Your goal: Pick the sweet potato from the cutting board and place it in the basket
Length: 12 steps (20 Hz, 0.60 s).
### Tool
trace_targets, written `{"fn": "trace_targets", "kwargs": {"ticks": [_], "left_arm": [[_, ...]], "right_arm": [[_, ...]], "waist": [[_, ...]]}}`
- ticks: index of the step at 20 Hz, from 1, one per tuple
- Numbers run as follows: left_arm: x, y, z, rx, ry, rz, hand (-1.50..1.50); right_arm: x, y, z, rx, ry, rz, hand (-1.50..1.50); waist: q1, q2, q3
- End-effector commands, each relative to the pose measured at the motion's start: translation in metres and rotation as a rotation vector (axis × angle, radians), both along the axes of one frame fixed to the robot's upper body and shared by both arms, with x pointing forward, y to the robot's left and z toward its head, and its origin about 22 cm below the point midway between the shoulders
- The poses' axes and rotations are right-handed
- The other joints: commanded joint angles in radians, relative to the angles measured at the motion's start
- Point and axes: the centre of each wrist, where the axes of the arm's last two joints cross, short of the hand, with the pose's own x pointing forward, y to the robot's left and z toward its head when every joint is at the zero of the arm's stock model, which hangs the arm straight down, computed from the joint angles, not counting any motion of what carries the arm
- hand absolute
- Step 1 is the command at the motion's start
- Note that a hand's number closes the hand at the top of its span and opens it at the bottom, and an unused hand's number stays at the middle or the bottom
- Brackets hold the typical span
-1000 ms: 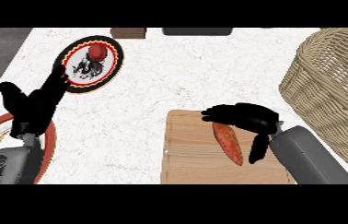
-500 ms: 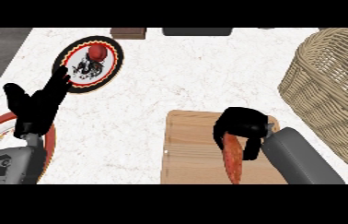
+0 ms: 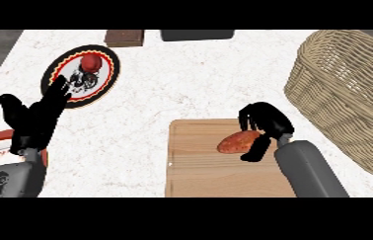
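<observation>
An orange-brown sweet potato [image 3: 238,142] lies over the wooden cutting board [image 3: 204,170] near its upper right part. My right hand [image 3: 268,123] is curled round the potato's right end, thumb below it and fingers above. The wicker basket [image 3: 335,86] stands at the right edge, apart from the hand. My left hand [image 3: 38,116] rests open at the left edge, fingers pointing up toward the plate.
A round plate [image 3: 82,76] with a red-and-black rim carries a small red fruit [image 3: 91,62] at the upper left. A brown block [image 3: 124,37] and a dark flat object [image 3: 197,35] sit along the counter's far edge. A red rim [image 3: 29,150] shows beside my left forearm.
My right hand has closed round the sweet potato and turned it from lengthwise to crosswise, moving it up the board. The left hand has barely moved.
</observation>
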Motion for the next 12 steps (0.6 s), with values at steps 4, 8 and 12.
{"fn": "trace_targets", "kwargs": {"ticks": [4, 8, 12], "left_arm": [[0.006, -0.006, 0.007, -0.004, -0.013, -0.046, 0.00], [0.008, -0.020, 0.002, -0.011, -0.012, -0.084, 0.00], [0.016, -0.024, 0.008, -0.008, -0.012, -0.107, 0.00]], "right_arm": [[0.003, 0.048, 0.006, 0.009, 0.024, -0.597, 1.50], [0.005, 0.074, 0.040, 0.206, -0.101, -0.757, 1.50], [0.009, 0.118, 0.096, 0.425, -0.352, -0.799, 1.50]], "waist": [[0.055, 0.012, 0.011], [0.100, 0.013, 0.015], [0.122, 0.017, 0.014]]}}
